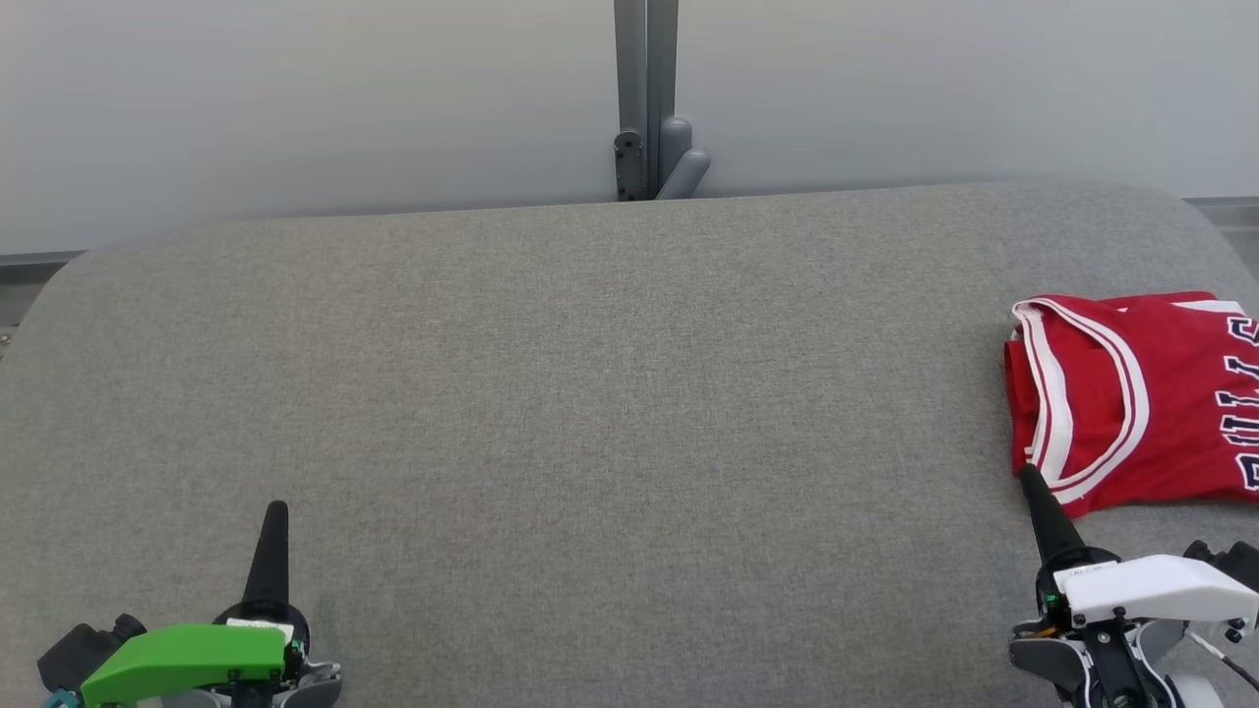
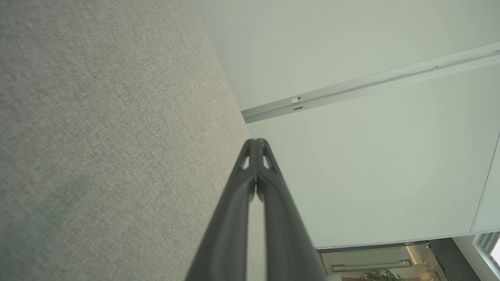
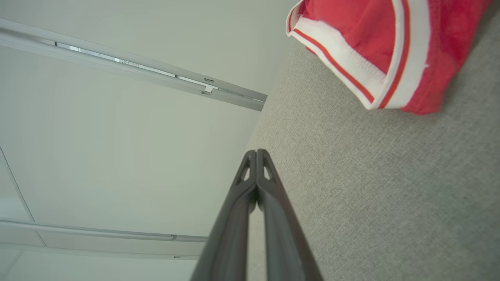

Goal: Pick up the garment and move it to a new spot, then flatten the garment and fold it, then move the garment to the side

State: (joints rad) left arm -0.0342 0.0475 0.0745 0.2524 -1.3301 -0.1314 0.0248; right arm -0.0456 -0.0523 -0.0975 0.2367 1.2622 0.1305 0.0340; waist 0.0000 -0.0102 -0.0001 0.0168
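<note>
Head view has the grey table [image 1: 590, 393] wide and bare from 9 o'clock across the middle. Its far edge runs under a pale wall [image 1: 295, 98], with rounded corners at 10 and 2 o'clock. A grey post [image 1: 646, 98] stands behind it at 12 o'clock.

The jersey [image 1: 1131, 393] lies folded at 3 o'clock, near the table's right edge, and the picture border cuts it. Its white-trimmed opening points to 9 o'clock and its dark letters run from 6 to 12 o'clock. I cannot tell its long axis.

The left gripper [image 1: 276, 511] is at 7 o'clock, jaws pressed together and empty. The right gripper [image 1: 1028, 474] is at 4 o'clock, also closed on nothing, with its tip near the jersey's near corner. In the right wrist view, bare table separates them.
</note>
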